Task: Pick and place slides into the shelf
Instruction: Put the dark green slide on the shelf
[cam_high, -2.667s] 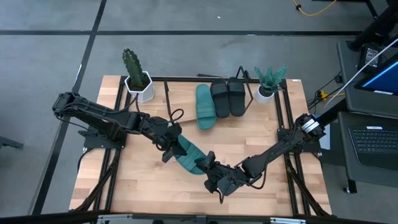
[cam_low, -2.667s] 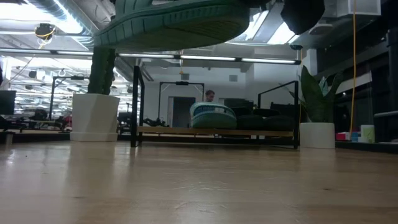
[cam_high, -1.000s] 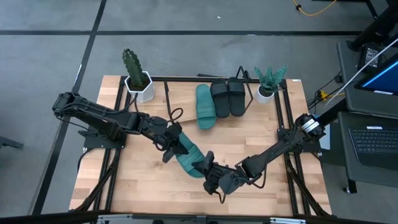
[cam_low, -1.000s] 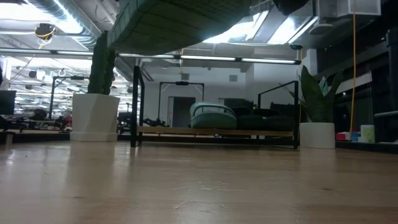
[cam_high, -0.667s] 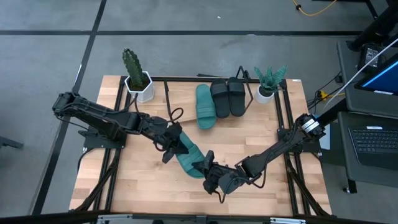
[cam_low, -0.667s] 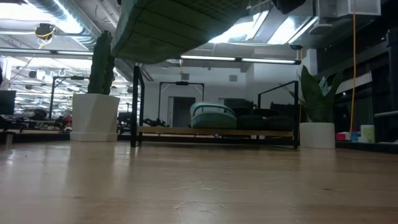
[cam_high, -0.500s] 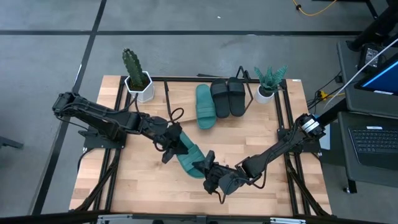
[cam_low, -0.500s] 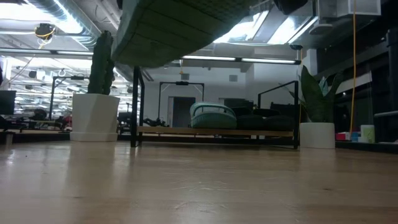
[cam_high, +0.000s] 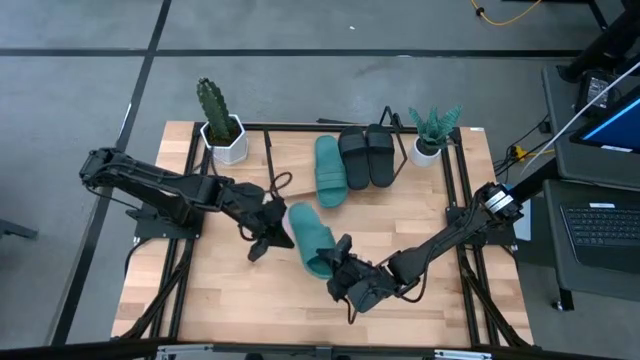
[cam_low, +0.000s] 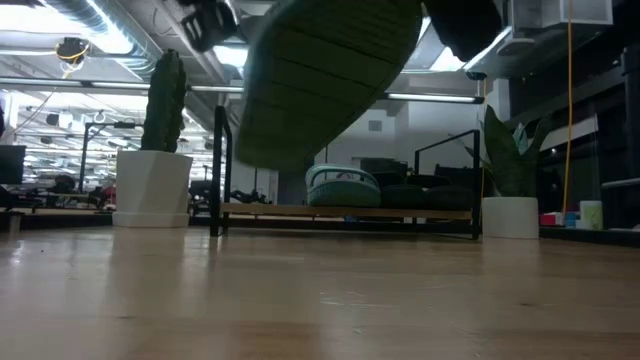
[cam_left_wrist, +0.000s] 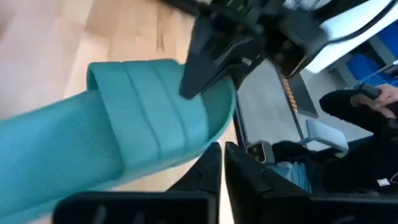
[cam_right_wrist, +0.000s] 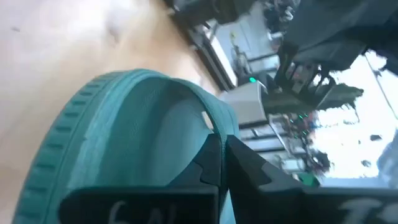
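The right gripper (cam_high: 343, 270) has its jaws clamped on the wide strap of a teal green rubber slide sandal (cam_high: 309, 237), which hangs clear above the light wooden desk (cam_high: 220, 290); in the low view its ribbed sole (cam_low: 320, 80) tilts steeply, one end well higher than the other, with open air beneath it. In the right wrist view the strap (cam_right_wrist: 186, 102) arches just ahead of the jaws, which close to a thin line on its edge. The left gripper (cam_high: 268, 234) sits just beside the far end of the same sandal, its jaws drawn together on nothing; in the left wrist view the sandal (cam_left_wrist: 106, 137) lies directly in front of those closed jaws, apart from them, with the other arm's dark fingers gripping its strap beyond. Well beyond both sets of jaws, at the back of the desk, the low light-wood shelf in a thin black wire frame (cam_high: 290, 160) carries a second teal green slide (cam_high: 330, 170) and, touching side by side next to it, two black rubber slides (cam_high: 367, 155). A white pot with a green cactus (cam_high: 222, 125) stands at one end of the shelf and a white pot with a leafy green plant (cam_high: 430, 135) at the other.
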